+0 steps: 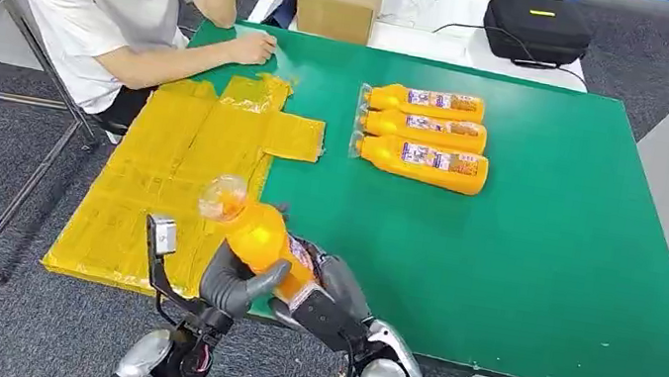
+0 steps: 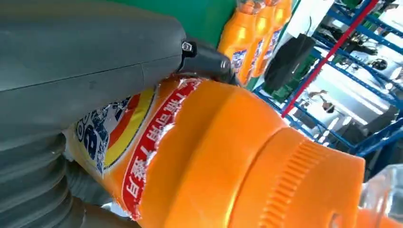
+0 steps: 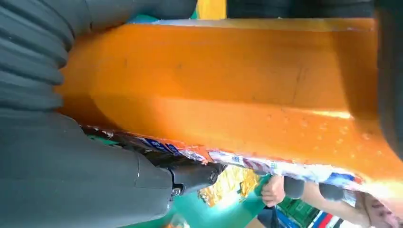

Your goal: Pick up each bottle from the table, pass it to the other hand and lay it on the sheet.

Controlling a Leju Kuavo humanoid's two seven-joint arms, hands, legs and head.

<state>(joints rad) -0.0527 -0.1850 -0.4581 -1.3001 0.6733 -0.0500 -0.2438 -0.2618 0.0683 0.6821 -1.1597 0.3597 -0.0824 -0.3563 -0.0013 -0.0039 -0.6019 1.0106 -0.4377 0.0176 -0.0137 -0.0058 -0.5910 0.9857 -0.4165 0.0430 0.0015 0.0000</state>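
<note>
**A:** Orange bottle [image 1: 258,235] is sitting in both hands at the lower centre of the head view, cap end pointing up and left, its clear cap hanging over the near edge of the yellow sheet [image 1: 173,186]. You're mid-handover, by my reading.

**B:** How are the hands holding it?

**A:** Your left hand [image 1: 236,284] is wrapping its thumb and fingers around the bottle's shoulder; the left wrist view is showing that thumb lying across the label. Your right hand [image 1: 325,292] is cupping the base end, fingers opening around the body in its own wrist view. Only the left is gripping; the right is letting go.

**B:** So what am I watching for?

**A:** Make sure the left grip is firm as the right one is loosening; the plastic looks smooth, and the weight is probably sitting toward the base, so it may tip as the right hand is releasing.

**B:** And room to move?

**A:** Sheet is lying at the left of the frame, draping over the green table [image 1: 537,279] edge, so aim well inside it. A person's forearm [image 1: 199,63] is resting near its upper end. Three more bottles [image 1: 423,137] are lying side by side at upper centre, well apart from you.
</note>
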